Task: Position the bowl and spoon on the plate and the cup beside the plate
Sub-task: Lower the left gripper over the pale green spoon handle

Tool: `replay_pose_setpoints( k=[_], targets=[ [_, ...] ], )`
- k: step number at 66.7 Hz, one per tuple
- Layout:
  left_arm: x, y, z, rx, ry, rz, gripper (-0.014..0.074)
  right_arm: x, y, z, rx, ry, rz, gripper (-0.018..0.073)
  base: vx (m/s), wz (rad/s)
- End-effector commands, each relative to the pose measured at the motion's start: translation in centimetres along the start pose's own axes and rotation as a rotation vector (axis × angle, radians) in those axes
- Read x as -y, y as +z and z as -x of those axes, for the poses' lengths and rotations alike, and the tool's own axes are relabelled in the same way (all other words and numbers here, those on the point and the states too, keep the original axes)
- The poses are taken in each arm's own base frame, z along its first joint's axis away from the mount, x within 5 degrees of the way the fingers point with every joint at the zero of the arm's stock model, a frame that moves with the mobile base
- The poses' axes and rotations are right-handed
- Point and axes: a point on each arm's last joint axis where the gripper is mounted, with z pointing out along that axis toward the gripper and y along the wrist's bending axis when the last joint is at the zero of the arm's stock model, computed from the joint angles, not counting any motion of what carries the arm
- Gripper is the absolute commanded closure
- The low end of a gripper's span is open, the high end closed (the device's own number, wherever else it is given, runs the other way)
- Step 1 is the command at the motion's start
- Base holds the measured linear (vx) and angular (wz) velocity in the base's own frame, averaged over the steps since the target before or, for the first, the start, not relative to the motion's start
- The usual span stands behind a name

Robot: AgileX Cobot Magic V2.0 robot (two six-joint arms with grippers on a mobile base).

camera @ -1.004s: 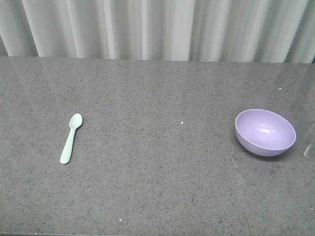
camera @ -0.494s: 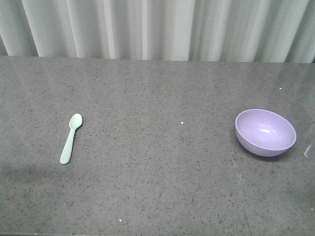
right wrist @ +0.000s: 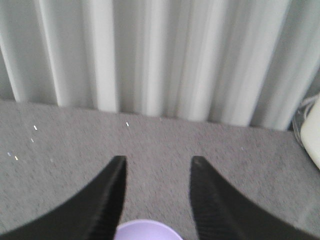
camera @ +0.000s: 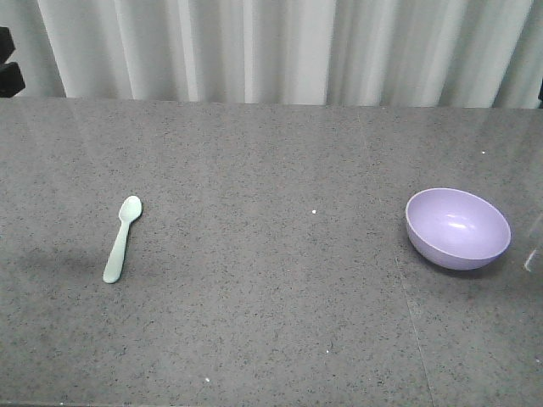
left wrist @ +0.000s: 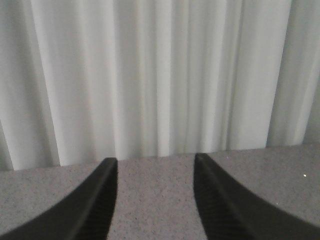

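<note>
I'm at the opening step, with nothing grasped yet. My left gripper (left wrist: 155, 200) faces the curtain (left wrist: 150, 75), fingers spread and empty. My right gripper (right wrist: 156, 197) is also spread and empty, held high and short of the lavender bowl (camera: 458, 229) at the right of the table (camera: 271, 322). The mint spoon (camera: 121, 240) lies well apart, at the left. No view shows the plate or the cup, so I judge I must locate the plate before lifting the bowl.

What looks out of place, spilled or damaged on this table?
Nothing stands out. The spoon lies flat on the grey table. The bowl sits open side up and empty, well apart from it. No spill, crack or tipping shows.
</note>
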Motion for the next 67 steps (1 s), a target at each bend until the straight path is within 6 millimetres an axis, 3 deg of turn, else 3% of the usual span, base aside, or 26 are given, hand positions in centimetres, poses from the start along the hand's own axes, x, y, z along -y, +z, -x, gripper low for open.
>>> replay_pose_setpoints(
  k=[1, 9, 18, 31, 40, 67],
  targets=[
    [0.4, 0.7, 2.8, 0.017, -0.028, -0.023, 0.0065, 0.5, 0.1, 1.4, 0.030, -0.015, -0.041, 0.0117, 0.00, 0.00],
    [0.8, 3.3, 3.5, -0.104, -0.064, -0.051, 0.0017, 0.8, 1.5, 0.4, -0.051, 0.035, -0.075, 0.0048, 0.00, 0.00],
    [1.0, 6.3, 3.3, -0.267, -0.058, -0.073, 0.0021, 1.1, 2.6, -0.5, -0.133, 0.022, -0.100, 0.0043, 0.00, 0.00],
    [1.2, 10.8, -1.0, -0.592, -0.057, -0.096, 0.0021, 1.1, 2.8, -0.7, -0.143, 0.017, -0.103, 0.0042, 0.00, 0.00],
    [1.1, 12.9, -4.0, -0.729, -0.061, -0.099, 0.0021, 1.1, 2.8, -0.7, -0.148, 0.025, -0.098, 0.0042, 0.00, 0.00],
    [1.0, 15.6, -9.5, -0.958, -0.051, -0.105, 0.0021, 1.1, 2.8, -0.7, -0.147, 0.027, -0.097, 0.0042, 0.00, 0.00]
  ],
)
